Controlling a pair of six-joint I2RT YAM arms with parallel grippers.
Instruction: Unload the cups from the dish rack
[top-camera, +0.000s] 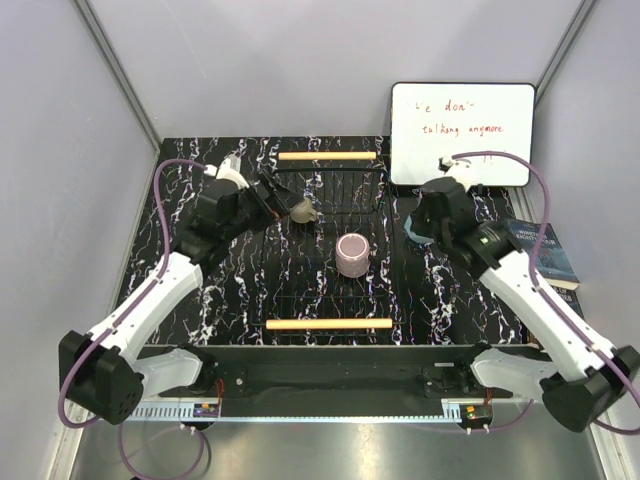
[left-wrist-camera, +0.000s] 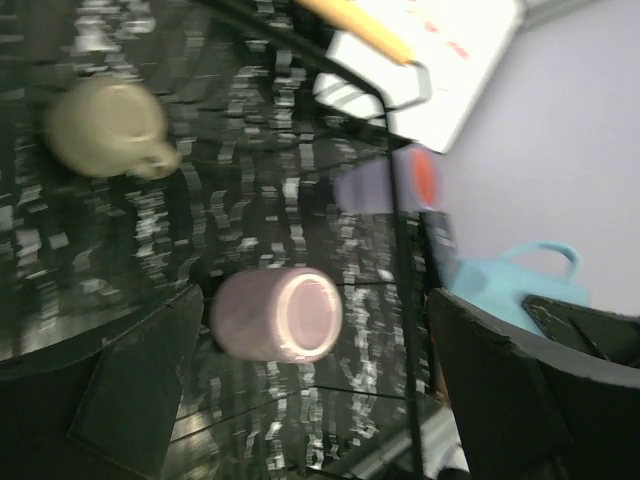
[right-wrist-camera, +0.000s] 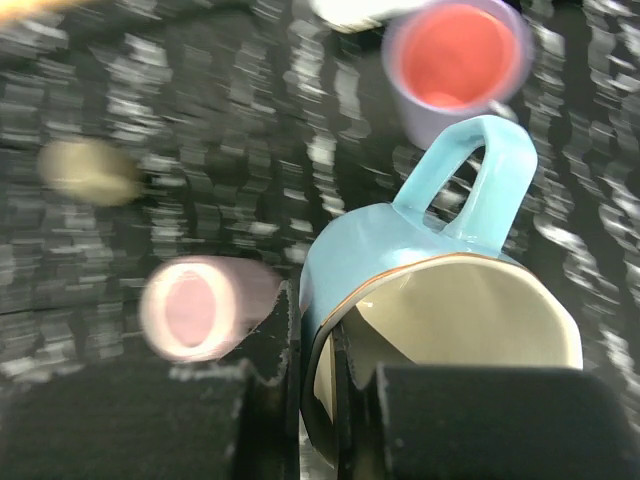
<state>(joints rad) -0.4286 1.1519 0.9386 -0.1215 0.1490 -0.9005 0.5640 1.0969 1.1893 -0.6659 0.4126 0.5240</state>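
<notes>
Scanning from the left, I find my left gripper (top-camera: 272, 195) spread wide and empty, just beside the small olive-grey handled mug (top-camera: 303, 210) near the far left corner of the flat black wire dish rack (top-camera: 328, 323). The dusty mauve-pink cup (top-camera: 352, 254) stands mid-rack. Off the rack's right side, my right gripper (right-wrist-camera: 325, 400) pinches the rim wall of the light blue handled cup (right-wrist-camera: 400, 260). That thin rim hold could let it swivel or slip, and lowering carelessly might knock the nearby lavender purple cup (right-wrist-camera: 420, 120).
</notes>
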